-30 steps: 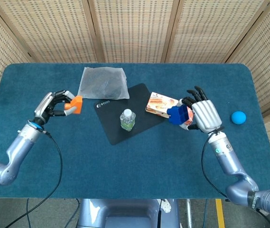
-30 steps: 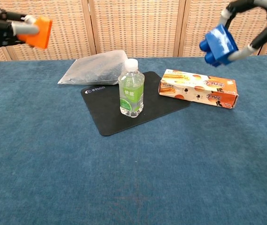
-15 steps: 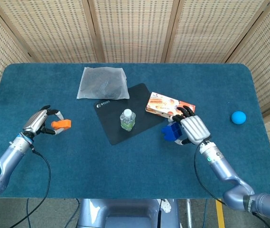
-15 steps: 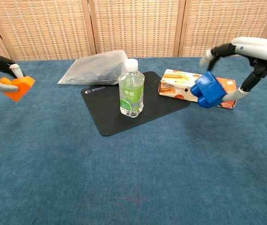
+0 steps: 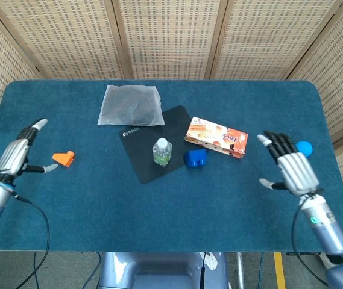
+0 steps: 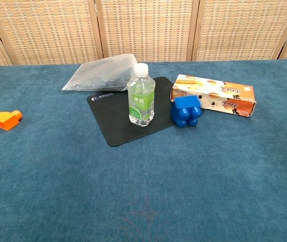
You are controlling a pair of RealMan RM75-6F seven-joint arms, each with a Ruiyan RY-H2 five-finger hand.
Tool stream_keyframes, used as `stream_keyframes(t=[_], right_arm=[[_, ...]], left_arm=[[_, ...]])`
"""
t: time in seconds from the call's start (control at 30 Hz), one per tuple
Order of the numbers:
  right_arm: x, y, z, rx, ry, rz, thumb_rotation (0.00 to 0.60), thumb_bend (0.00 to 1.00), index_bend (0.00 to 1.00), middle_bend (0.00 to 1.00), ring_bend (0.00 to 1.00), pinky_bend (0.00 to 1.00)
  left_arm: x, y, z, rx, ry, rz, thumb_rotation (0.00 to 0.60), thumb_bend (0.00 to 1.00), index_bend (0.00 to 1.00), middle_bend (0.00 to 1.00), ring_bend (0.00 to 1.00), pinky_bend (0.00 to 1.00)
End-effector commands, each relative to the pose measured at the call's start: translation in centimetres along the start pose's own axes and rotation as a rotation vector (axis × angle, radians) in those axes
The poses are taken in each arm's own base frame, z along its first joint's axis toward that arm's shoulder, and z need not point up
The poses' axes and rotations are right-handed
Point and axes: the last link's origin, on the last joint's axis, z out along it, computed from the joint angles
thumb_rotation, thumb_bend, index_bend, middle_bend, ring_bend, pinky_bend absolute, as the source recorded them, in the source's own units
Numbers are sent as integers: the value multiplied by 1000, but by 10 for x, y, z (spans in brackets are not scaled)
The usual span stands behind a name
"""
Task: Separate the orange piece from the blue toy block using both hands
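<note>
The fingers of the left hand (image 5: 19, 155) are spread apart and hold nothing, and the fingers of the right hand (image 5: 293, 168) are spread apart and empty too. The orange piece (image 5: 64, 158) lies on the blue worktop (image 5: 159, 223) well below the left hand. The blue toy block (image 5: 195, 158) sits far from it, touching the edge of the black mat (image 5: 141, 162), near the water bottle (image 5: 162, 152) and the snack box (image 5: 216, 136). The job looks done (both pieces are apart). A careless swing of the left hand would pass over the orange piece, since it lies so far below
</note>
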Motion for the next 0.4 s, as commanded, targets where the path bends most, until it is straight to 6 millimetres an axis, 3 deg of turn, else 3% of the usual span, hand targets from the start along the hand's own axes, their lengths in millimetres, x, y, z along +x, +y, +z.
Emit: stream_keyframes(t=[0.03, 0.2, 0.4], right_arm=[[-3, 30, -40, -60, 34, -66, 600, 0, 0, 0, 0, 0], [-14, 46, -84, -151, 64, -134, 600, 0, 0, 0, 0, 0], [-20, 48, -98, -173, 61, -138, 600, 0, 0, 0, 0, 0]], left_arm=[[13, -9, -59, 80, 107, 132, 600, 0, 0, 0, 0, 0], [1, -5, -124, 131, 66, 233, 600, 0, 0, 0, 0, 0], [-9, -9, -150, 159, 31, 240, 600, 0, 0, 0, 0, 0]])
